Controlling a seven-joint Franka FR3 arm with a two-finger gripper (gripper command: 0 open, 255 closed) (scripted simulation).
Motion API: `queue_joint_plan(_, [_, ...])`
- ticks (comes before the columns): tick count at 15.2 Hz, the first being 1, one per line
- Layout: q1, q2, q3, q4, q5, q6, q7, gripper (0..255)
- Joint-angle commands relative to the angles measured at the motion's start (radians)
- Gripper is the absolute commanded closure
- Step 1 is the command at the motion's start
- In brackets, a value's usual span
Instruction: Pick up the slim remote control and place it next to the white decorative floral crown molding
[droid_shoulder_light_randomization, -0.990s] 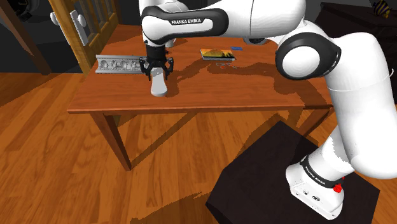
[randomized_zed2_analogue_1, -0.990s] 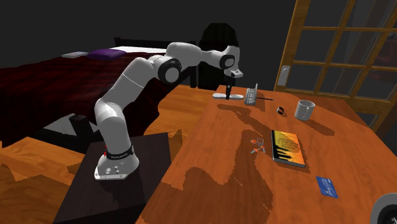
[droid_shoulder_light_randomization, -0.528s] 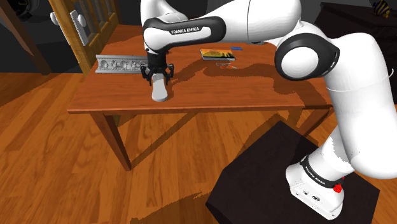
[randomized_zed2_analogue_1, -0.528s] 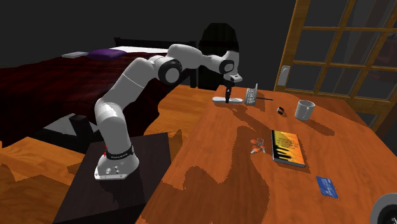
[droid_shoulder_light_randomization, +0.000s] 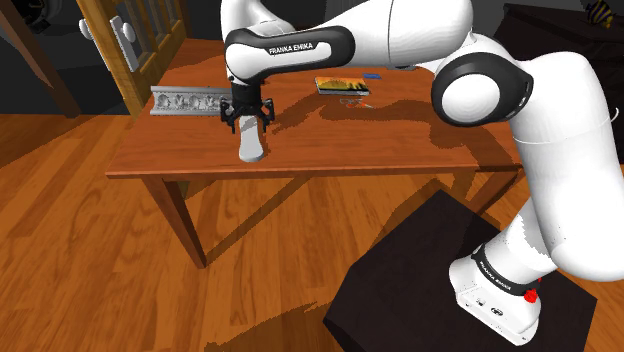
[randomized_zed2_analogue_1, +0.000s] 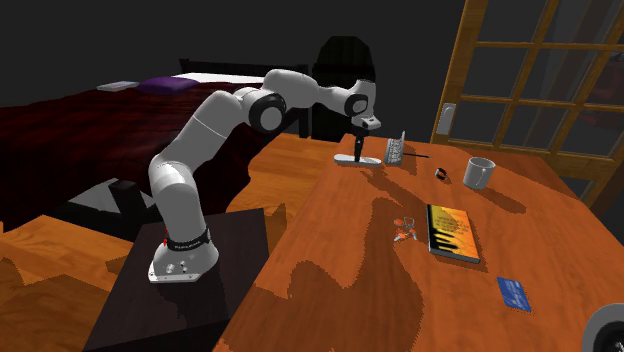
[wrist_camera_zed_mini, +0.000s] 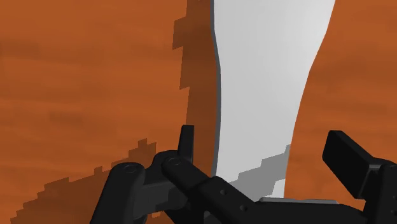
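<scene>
Black two-finger jaws are open. They straddle the narrower part of the slim pale-grey remote control w/ a gap on each side, so nothing's gripped and no contact afaict. In the shoulder view they hang straight down over the remote. It lies flat on the orange-brown wooden tabletop, near the long edge closest to that cam, towards the corner by the door. The light grey carved molding strip sits near it but apart, by the short edge at that same end.

Further along the tabletop:
- dark book w/ orange cover
- bunch of keys
- grey mug
- small blue card

Room:
- wood plank floor
- wood-framed glazed door
- bed w/ dark red cover
- purple pillow

Arm's on a black box stand.
</scene>
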Motion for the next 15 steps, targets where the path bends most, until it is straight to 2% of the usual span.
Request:
queue_joint_plan(1, [0.0, 0.0, 0.0, 0.0, 0.0, 0.0, 0.0, 0])
queue_joint_plan(3, [0.0, 0.0, 0.0, 0.001, 0.0, 0.0, 0.0, 0])
queue_joint_plan(7, [0.001, -0.018, 0.001, 0.097, 0.001, -0.115, -0.002, 0])
queue_joint_plan(15, [0.001, -0.018, 0.001, 0.097, 0.001, -0.115, -0.002, 0])
